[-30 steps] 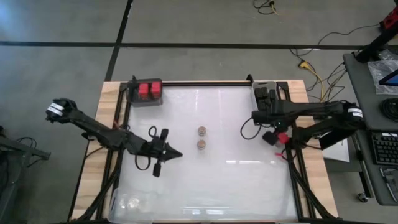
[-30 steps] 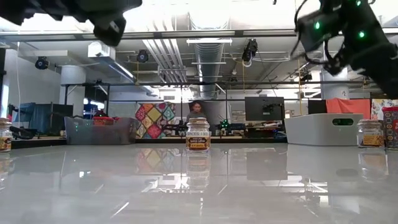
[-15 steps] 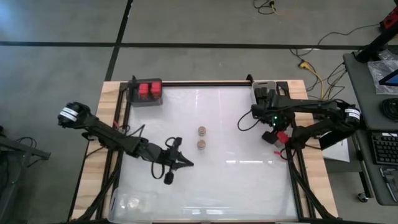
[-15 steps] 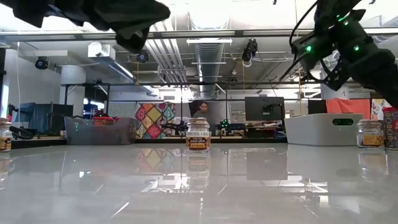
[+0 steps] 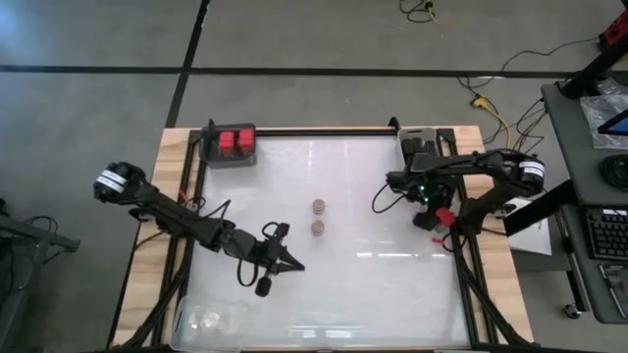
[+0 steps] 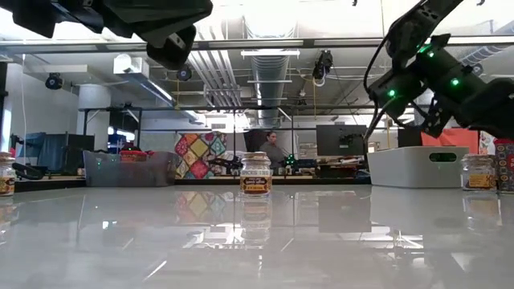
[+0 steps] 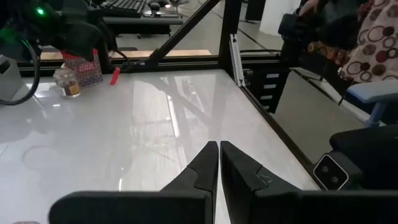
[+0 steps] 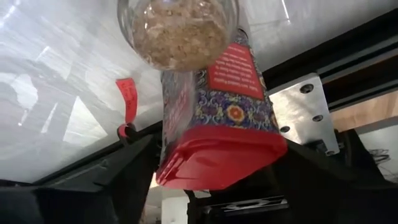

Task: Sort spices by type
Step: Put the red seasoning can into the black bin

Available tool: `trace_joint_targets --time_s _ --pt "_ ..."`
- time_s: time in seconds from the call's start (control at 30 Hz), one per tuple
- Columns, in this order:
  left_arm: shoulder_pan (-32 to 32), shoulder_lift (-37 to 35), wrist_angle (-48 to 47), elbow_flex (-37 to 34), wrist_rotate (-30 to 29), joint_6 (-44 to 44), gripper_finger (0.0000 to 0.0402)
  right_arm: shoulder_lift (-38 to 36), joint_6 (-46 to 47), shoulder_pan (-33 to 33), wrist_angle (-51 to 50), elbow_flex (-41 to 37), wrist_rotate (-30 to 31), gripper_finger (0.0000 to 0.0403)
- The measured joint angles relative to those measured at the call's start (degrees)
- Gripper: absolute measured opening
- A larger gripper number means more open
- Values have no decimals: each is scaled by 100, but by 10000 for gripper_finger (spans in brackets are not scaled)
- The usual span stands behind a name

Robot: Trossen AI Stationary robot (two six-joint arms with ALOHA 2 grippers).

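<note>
Currently: left gripper (image 5: 285, 263) closed, empty, lower centre | right gripper (image 5: 429, 208) at right edge over red spice box (image 8: 231, 102), grip unclear | two jars (image 5: 319, 217) mid-table | red spices (image 5: 232, 142) in upper-left bin (image 5: 213, 155).

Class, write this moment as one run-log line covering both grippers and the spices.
left gripper: shut, above table | right gripper: right edge, at red box beside jar | two jars: mid-table, loose

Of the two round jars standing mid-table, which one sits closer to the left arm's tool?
The near jar of the pair, on the side toward the left tool; the other jar stands beyond it.
</note>
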Motion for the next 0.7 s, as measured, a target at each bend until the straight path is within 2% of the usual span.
trace_joint_targets --time_s 0.23,0.33,0.53,0.7 --pt "-4 -14 31 -43 -1 -47 1 75 -124 0 37 0 15 236" --pt "-3 -15 29 -43 -1 -41 1 43 -136 2 16 29 243 217" --pt "-3 -15 -59 -43 -3 -40 1 36 -181 0 -207 516 1077 219" --pt "-3 -14 -61 -43 -3 -45 1 72 -350 0 -184 1192 1491 221"
